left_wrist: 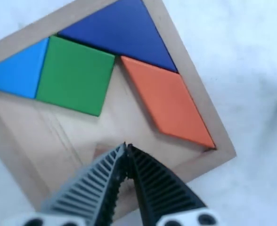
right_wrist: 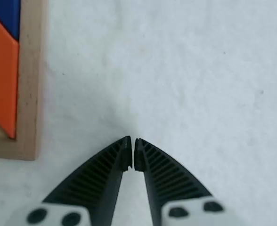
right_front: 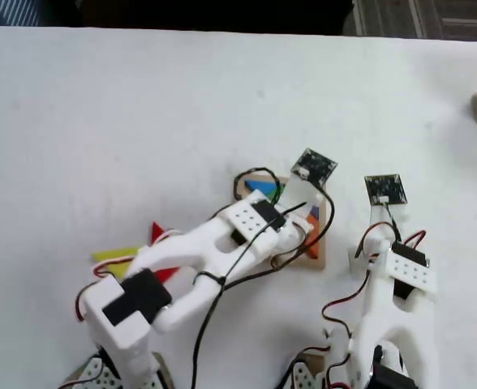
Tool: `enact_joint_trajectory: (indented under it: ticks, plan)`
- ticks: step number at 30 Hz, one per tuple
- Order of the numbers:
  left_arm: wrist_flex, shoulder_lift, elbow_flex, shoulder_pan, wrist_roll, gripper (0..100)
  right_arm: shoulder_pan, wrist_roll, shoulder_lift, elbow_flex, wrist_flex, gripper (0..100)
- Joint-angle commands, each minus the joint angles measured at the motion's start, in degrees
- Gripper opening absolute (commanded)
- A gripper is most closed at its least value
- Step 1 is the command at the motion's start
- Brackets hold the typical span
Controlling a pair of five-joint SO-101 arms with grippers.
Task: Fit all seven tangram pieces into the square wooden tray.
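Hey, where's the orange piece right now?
In the left wrist view the orange piece lies inside the wooden tray, along one rim, its end touching the dark blue triangle and its corner near the green square.

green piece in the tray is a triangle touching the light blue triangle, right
No: the green piece is a square, not a triangle; the left wrist view shows it. It does lie in the tray, touching the light blue triangle.
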Motion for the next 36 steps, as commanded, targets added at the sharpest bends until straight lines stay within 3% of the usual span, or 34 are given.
enact_joint_trajectory:
  ticks: [1,6,12,17,23,27,36]
  plan:
    - [1.4,-1.1,-1.1,-4.5,-0.1,2,-0.4,0.5,-2.2,-0.4,0.7,2.0]
    - [3.2,-9.8,0.7,-6.5,-0.1,2,-0.5,0.5,-2.2,-0.4,0.7,2.0]
    - [-2.1,-17.4,10.0,-1.1,-0.4,2,-0.5,0.5,-2.2,-0.4,0.7,2.0]
    - [-5.3,-17.5,12.6,-1.4,-0.5,2,-0.5,0.5,-2.2,-0.4,0.7,1.9]
    - [-5.3,-17.5,12.7,-7.5,-0.7,2,-0.5,0.5,-2.2,-0.4,0.7,1.9]
    - [-2.5,-17.5,11.5,-10.6,-6.9,2,-0.5,0.5,-2.2,-0.4,0.7,1.9]
    - [0.0,-7.4,6.4,-10.3,-7.9,2,-0.5,0.5,-2.2,-0.4,0.7,1.9]
